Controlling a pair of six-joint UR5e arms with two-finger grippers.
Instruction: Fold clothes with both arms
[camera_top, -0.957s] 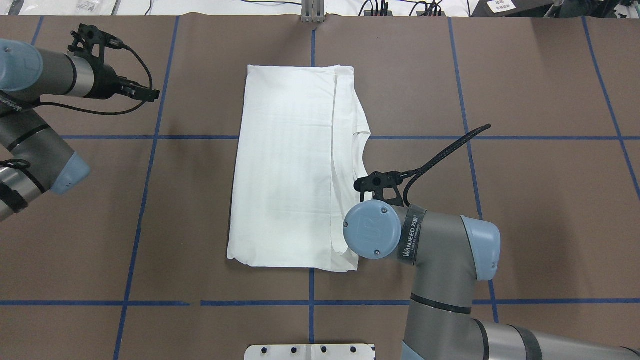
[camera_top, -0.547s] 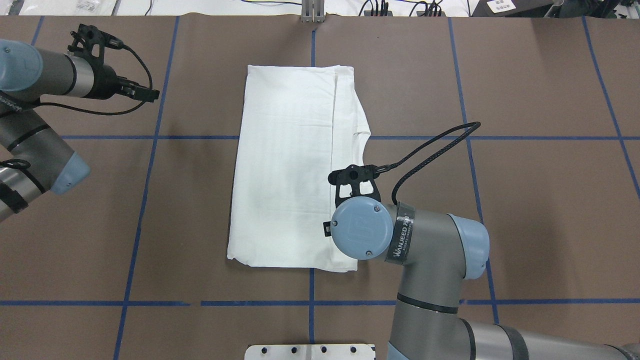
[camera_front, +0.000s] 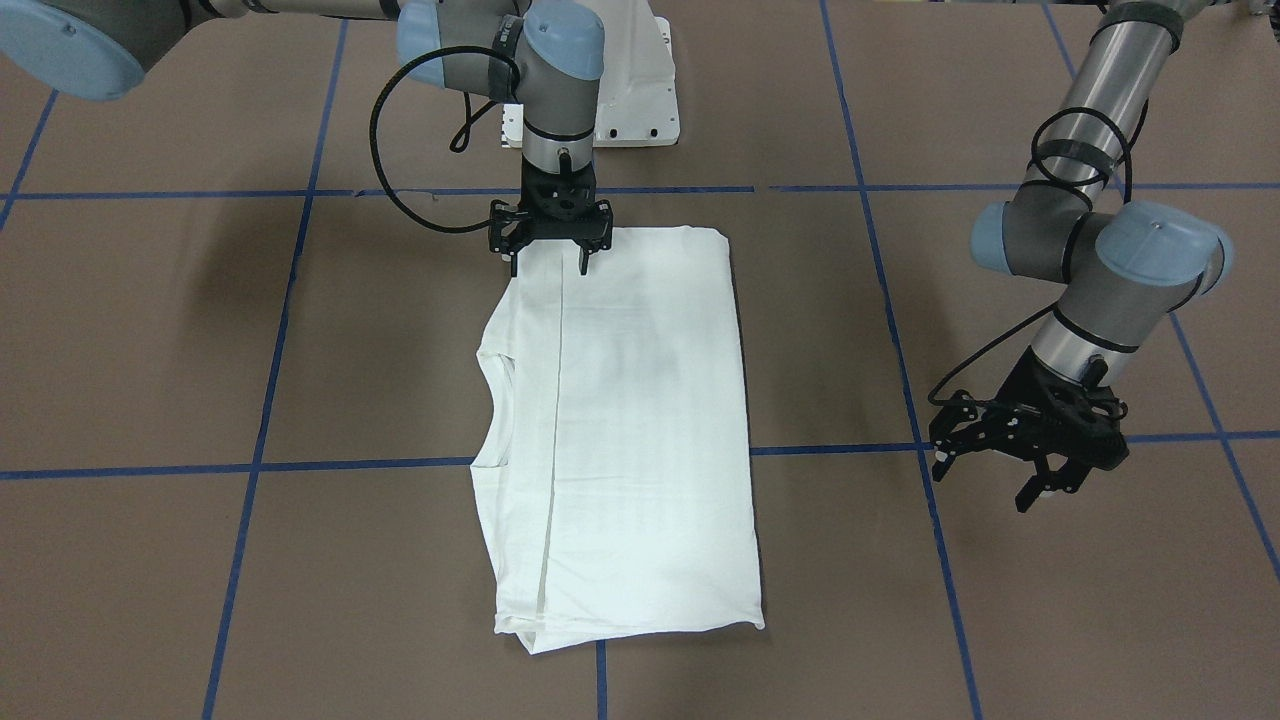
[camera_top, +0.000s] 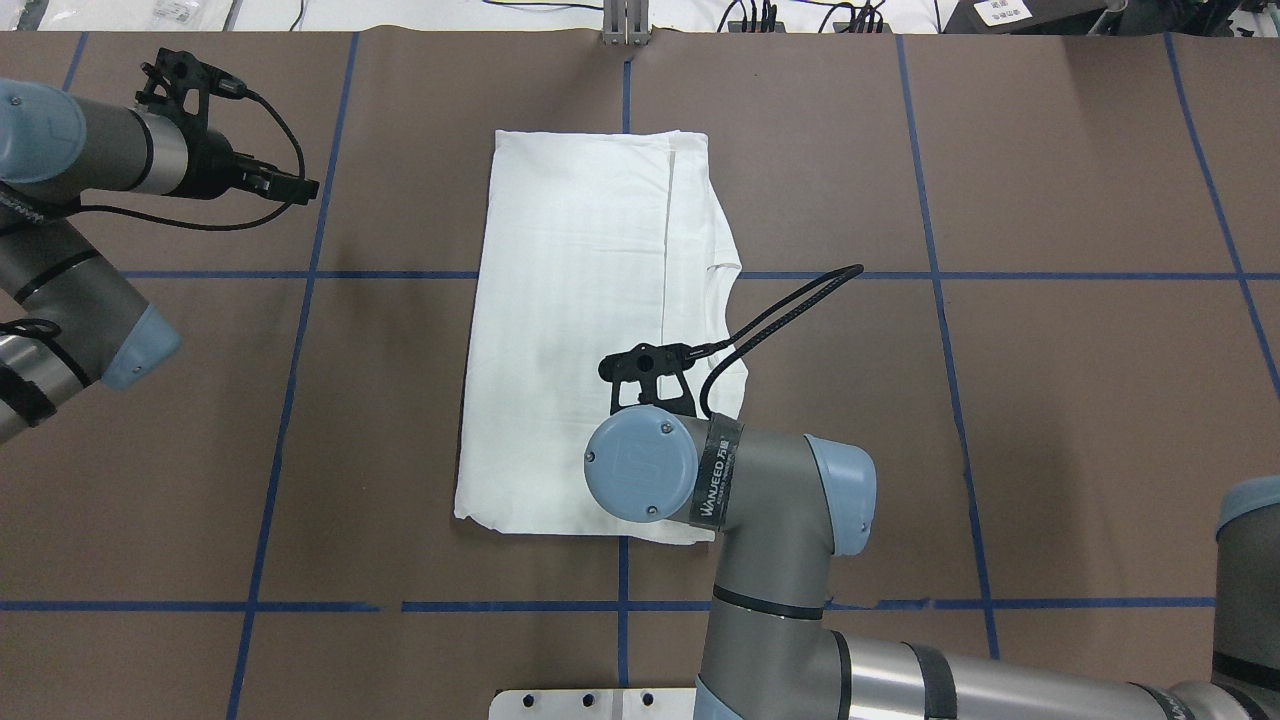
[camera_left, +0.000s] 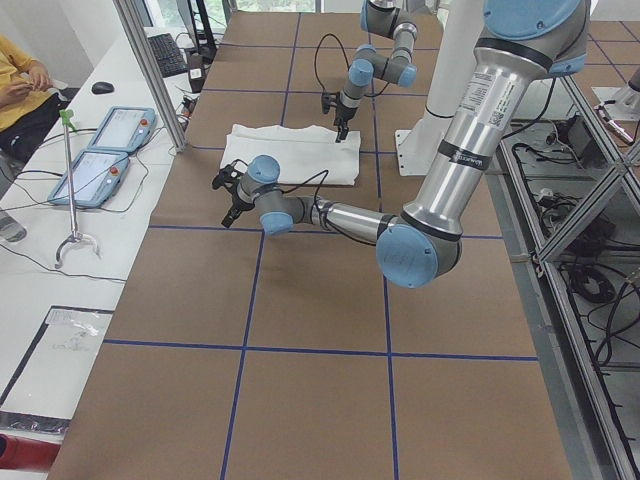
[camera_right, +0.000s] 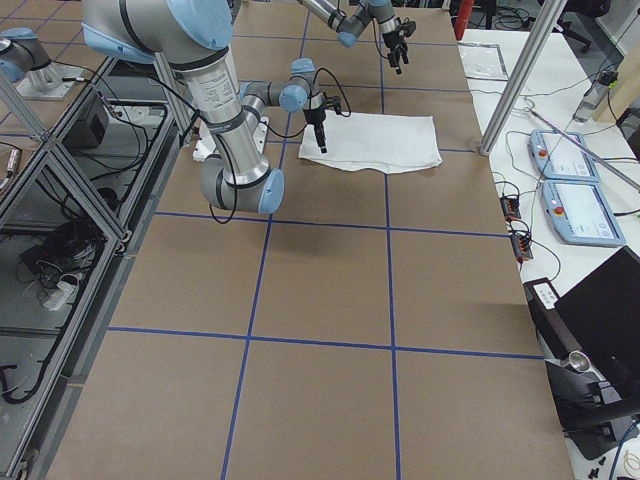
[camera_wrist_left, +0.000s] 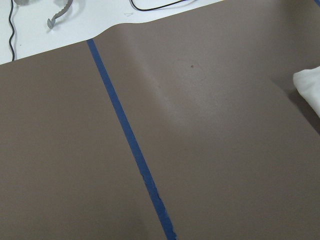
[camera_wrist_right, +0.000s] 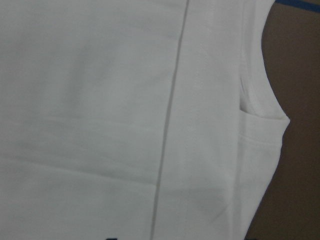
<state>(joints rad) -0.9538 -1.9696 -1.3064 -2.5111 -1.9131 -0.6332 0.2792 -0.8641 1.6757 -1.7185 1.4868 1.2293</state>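
Note:
The clothes are one white shirt (camera_top: 575, 330) folded into a long rectangle in the middle of the brown table, printed side hidden. Its collar notch (camera_front: 490, 410) lies on the edge toward my right arm. My right gripper (camera_front: 548, 266) points straight down over the shirt's corner nearest the robot base, fingers (camera_front: 514, 266) spread open with nothing between them. In the overhead view its wrist (camera_top: 640, 465) hides it. The right wrist view is filled with the shirt (camera_wrist_right: 125, 100) and its collar curve. My left gripper (camera_front: 988, 478) hangs open above bare table, well away from the shirt (camera_wrist_left: 310, 85).
The white metal pedestal (camera_front: 625, 90) stands at the table's robot side. Blue tape lines (camera_top: 300, 300) grid the brown table cover (camera_top: 1050, 400). Two teach pendants (camera_left: 105, 150) and a person's arm (camera_left: 20, 80) are beyond the far edge.
My right arm has swung from beside the shirt's collar edge to over the shirt, near its robot-side corner. The left arm and the shirt have not moved.

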